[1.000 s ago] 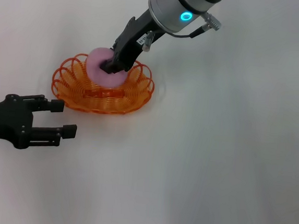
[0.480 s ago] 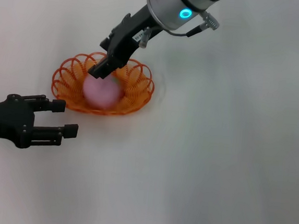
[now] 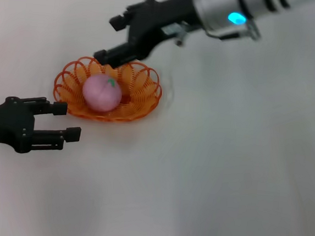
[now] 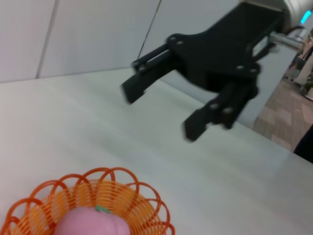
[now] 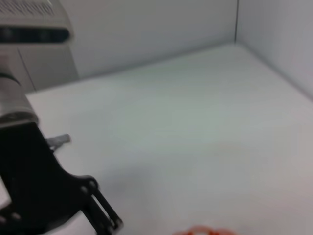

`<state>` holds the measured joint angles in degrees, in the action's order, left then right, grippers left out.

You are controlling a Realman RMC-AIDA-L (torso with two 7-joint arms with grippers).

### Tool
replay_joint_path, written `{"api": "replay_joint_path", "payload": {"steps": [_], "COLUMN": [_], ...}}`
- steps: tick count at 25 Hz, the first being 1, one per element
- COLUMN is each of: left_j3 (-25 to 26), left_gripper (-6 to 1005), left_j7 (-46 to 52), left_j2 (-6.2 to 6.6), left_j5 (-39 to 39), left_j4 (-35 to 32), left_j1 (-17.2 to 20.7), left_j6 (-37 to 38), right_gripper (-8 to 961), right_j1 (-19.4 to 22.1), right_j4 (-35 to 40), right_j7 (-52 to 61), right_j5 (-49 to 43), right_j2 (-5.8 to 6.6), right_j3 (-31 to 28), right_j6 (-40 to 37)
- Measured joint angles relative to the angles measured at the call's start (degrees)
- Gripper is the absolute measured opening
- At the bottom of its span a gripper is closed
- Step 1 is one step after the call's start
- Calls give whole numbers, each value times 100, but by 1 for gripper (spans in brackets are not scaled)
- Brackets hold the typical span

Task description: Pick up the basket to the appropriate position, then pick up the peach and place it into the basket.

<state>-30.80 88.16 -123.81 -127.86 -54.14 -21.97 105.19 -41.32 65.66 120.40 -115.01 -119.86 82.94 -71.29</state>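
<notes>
The orange wire basket (image 3: 152, 91) stands on the white table left of centre. The pink peach (image 3: 101, 92) lies inside it, leaf up. My right gripper (image 3: 110, 39) is open and empty, raised above the basket's far rim, apart from the peach. My left gripper (image 3: 68, 122) is open and empty, low over the table just in front of and left of the basket, not touching it. The left wrist view shows the basket (image 4: 146, 197) with the peach (image 4: 93, 223) in it and the right gripper (image 4: 161, 111) open above. A sliver of basket rim (image 5: 203, 230) shows in the right wrist view.
The white table (image 3: 225, 168) stretches to the right and front of the basket. White walls (image 4: 98, 34) stand behind the table.
My right gripper opened and let the peach drop into the basket, then rose and drew back. The peach settled to the basket's left side. The left arm has not moved.
</notes>
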Motion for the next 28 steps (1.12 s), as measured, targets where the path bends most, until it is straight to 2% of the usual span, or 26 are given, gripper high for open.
{"api": "replay_joint_path", "payload": {"steps": [5,9,12,15,19,23,28], "left_j3": [119,198,222,231,239,261,267], "left_gripper": [782,782,782,782,782,782,782], "left_j7": [-2,-26,-35,-60,-121,-133,-139], "left_j2": [5,0,-1,-6,-11,2,5], "left_j5": [52,89,150,211,227,227,196], "left_j4": [1,45,73,90,153,165,166], "left_j1": [2,8,30,72,89,88,88], "left_j6": [-8,-52,-61,-101,-167,-169,-178], "right_gripper": [841,839,839,839,839,838,838], "right_j1": [1152,1910,2243,2359,2376,2381,2381], "right_j4": [236,-188,-747,-1459,-2032,-2154,-2160], "right_j7": [-1176,-2340,-3222,-3990,-4453,-4511,-4518], "right_j5": [1112,1995,2407,2437,2245,1890,1748], "right_j2": [21,20,22,30,89,104,61], "right_j3": [-115,-325,-596,-1216,-1878,-2298,-2419], "right_j6": [-14,-112,-399,-898,-1264,-1442,-1477]}}
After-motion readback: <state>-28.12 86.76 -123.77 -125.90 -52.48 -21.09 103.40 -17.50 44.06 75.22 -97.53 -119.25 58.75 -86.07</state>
